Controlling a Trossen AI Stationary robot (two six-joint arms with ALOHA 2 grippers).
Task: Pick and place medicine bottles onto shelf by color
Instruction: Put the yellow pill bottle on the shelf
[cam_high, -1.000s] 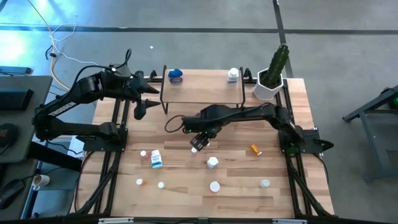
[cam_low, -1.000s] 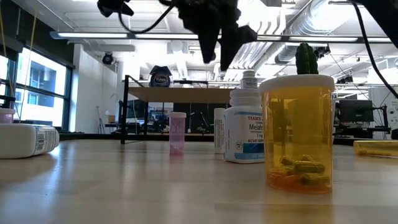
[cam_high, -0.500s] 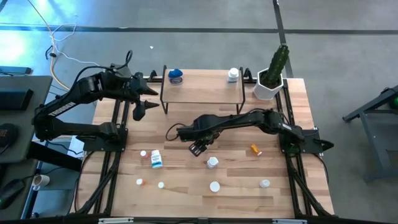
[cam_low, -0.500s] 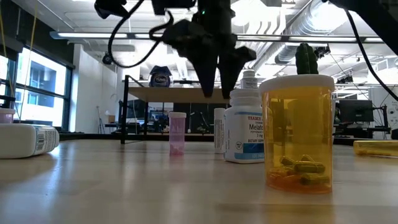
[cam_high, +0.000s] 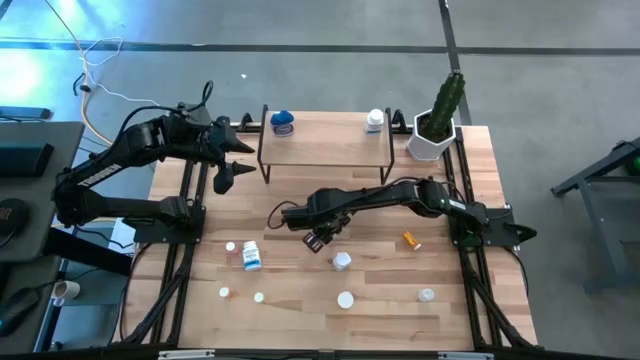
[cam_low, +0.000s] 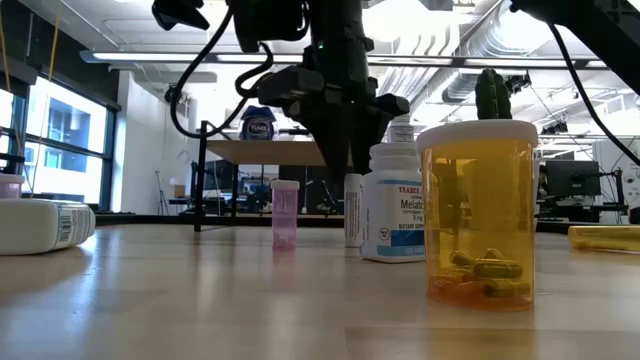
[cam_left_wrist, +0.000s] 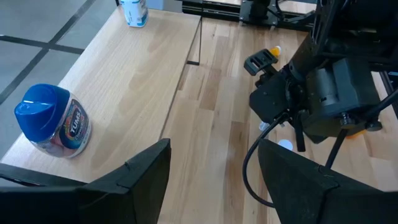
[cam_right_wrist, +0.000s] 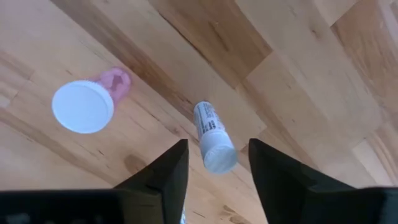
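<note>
A small white vial stands on its base on the table, next to a pink vial with a white cap. My right gripper points down over the white vial, open, one finger on each side and a thin gap at both. In the low view its fingers hang above that vial. The shelf carries a blue-lidded jar and a white bottle. My left gripper waits open, raised by the shelf's left end.
More bottles are scattered over the near half of the table: a lying blue-labelled white one, white ones, and an orange one. A potted plant stands at the far right.
My right gripper has come down, pointing downward, until its fingers stand on either side of the white vial. In the low view the gap between its fingertips has narrowed. The vial stays standing where it was.
</note>
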